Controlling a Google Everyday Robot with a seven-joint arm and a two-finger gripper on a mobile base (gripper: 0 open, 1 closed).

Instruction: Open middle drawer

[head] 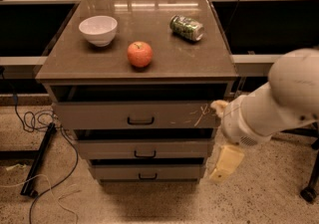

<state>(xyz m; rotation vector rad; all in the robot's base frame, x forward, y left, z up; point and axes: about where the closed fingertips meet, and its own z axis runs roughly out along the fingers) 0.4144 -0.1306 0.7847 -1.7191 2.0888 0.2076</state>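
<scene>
The middle drawer [172, 149] is the plain grey-brown front with a small black pull handle [145, 155], set between the taller scratched top drawer [99, 115] and the lowest drawer [174, 171]. Its front sits about in line with the other two, with a dark gap above it. My gripper [227, 162] hangs at the end of the white arm [279, 103], just off the cabinet's right front corner, at the height of the middle and lowest drawers. It is right of the handle and does not touch it.
On the cabinet top [99, 63] stand a white bowl [98, 29], a red apple [139, 54] and a green can [187, 27] lying on its side. Cables [35, 118] and a black bar [37, 161] lie on the floor at the left. A black caster [309, 193] stands at the right.
</scene>
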